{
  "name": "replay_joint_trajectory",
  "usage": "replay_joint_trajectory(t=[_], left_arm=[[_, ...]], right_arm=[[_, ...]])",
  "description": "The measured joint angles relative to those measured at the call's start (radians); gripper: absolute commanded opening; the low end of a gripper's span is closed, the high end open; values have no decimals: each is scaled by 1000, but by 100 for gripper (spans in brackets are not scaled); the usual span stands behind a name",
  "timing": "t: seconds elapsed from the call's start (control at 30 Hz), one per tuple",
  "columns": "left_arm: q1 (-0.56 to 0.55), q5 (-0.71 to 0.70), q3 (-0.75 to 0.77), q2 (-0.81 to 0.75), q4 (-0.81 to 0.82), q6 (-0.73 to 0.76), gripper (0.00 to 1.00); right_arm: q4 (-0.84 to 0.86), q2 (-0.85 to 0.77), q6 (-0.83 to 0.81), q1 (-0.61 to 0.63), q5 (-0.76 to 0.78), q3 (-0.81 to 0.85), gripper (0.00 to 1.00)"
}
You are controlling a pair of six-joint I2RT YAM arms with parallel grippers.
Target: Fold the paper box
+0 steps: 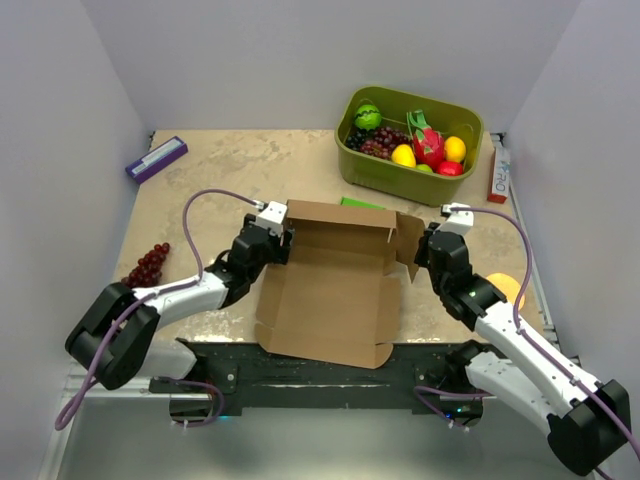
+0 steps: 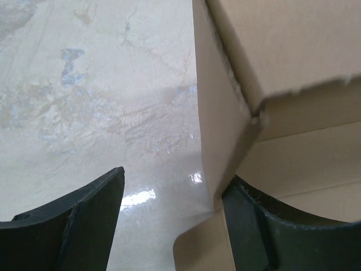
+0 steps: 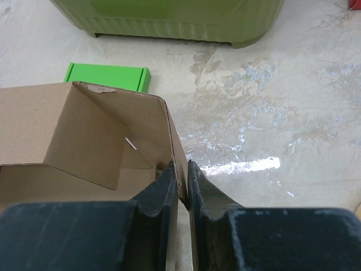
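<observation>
Top external view, entry for you at the controls: table (image 1: 230, 170) carries the paper box (image 1: 335, 290) at its centre, close to the near edge, between the two arms

Box state: far wall is standing. Both far corners are turned up, with short side panels rising from them. The floor is open to the camera, and the near part of the sheet lies low, with its tabs at the front edge. No lid panel is closed over anything

Olive fruit bin (image 1: 400, 180) sits well beyond the box at the far right, apart from it

Left gripper (image 2: 175, 186) is at the far-left corner. Its fingers are spread wide, and the left wall's edge stands between them, close against the inner finger but not clamped

Right gripper (image 3: 181, 175) is at the far-right corner. Its fingers are pressed together on the right side wall, pinching the card near its top edge

Small flat green box (image 3: 107, 76) lies just behind the far wall

Judgement: roughly the first half is done, with the back and the far corners formed. You have yet to seat the side walls, raise the near end, and tuck and close the flaps
</observation>
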Motion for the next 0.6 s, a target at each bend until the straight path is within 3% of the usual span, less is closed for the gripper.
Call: replay_joint_trajectory(t=[0.23,0.4,0.6], left_arm=[[3,77,-30,25,43,-37,76],[3,90,-30,71,83,-53,71],[4,87,-29,132,137,-63,50]], right_arm=[[0,0,5,-1,0,0,14],[0,-1,7,-1,0,0,14],[-1,-5,8,-1,0,0,14]])
